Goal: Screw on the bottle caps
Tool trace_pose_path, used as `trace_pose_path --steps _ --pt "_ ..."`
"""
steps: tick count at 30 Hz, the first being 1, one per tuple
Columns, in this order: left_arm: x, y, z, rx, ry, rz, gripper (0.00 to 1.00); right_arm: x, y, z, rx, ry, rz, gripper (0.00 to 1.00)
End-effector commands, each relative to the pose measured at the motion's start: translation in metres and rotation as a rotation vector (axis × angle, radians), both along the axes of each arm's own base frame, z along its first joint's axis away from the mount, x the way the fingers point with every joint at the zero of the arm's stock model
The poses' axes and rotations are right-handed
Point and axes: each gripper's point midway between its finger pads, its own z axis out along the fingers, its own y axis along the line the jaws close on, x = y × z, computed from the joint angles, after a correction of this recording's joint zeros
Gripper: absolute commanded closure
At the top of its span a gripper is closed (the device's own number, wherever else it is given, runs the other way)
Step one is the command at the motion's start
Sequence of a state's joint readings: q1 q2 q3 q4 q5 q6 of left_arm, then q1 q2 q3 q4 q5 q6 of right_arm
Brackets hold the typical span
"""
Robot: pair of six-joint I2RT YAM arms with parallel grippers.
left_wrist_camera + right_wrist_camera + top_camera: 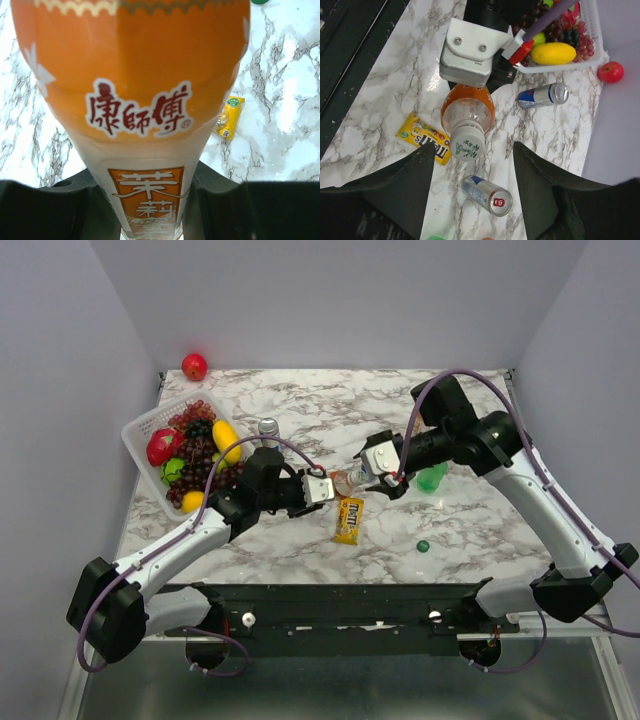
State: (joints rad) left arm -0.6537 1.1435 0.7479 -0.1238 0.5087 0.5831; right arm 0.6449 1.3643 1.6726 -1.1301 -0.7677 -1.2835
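One orange bottle [468, 107] is gripped around its labelled body by the left fingers [70, 210], which are closed against it from both sides. In the left wrist view the label fills the space between the two dark fingers. The bottle is held with its neck turned toward the right fingers [410, 190]. A white cap [467, 145] with green print is seated on that neck; how far it is threaded on cannot be told.

The right fingers are spread apart. The cap is seen in the gap between their tips and is touched by neither, lying somewhat nearer the finger on the left of the right wrist view.

A yellow candy packet [349, 520] lies on the tabletop [300, 400] just beside the left fingers. Two drink cans are seen on their sides, one [542, 95] beyond the left fingers and one [487, 195] near the right fingertips.

A green bottle [432, 478] is found behind the right fingers, next to that arm's wrist. A dark green cap [423, 546] rests on the tabletop, well apart from both pairs of fingers. A white fruit basket [133, 440] and a red fruit [194, 366] are placed far behind the left fingers.
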Motion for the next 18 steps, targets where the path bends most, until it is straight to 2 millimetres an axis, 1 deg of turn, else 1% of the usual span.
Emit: trace_pose_path --steps 1,2,7,11,15,18 --pt "-0.002 -0.004 0.014 -0.016 -0.019 -0.047 1.0 -0.007 0.006 -0.009 -0.024 -0.04 0.094 0.32" --pt "-0.002 -0.004 0.014 -0.014 -0.022 -0.047 1.0 -0.006 0.007 -0.008 -0.027 -0.05 0.101 0.35" --pt "-0.002 -0.003 0.016 -0.013 -0.031 -0.046 1.0 -0.005 0.006 -0.016 -0.065 -0.029 0.106 0.42" --pt "-0.001 -0.003 0.016 -0.015 -0.033 -0.046 1.0 -0.003 0.005 -0.023 -0.097 -0.011 0.098 0.5" --pt "0.0 -0.004 0.018 -0.023 -0.04 -0.04 1.0 0.002 0.002 -0.029 -0.124 -0.017 0.079 0.55" --pt "0.002 -0.005 0.018 -0.029 -0.042 -0.036 1.0 0.005 0.003 -0.033 -0.13 -0.01 0.059 0.63"
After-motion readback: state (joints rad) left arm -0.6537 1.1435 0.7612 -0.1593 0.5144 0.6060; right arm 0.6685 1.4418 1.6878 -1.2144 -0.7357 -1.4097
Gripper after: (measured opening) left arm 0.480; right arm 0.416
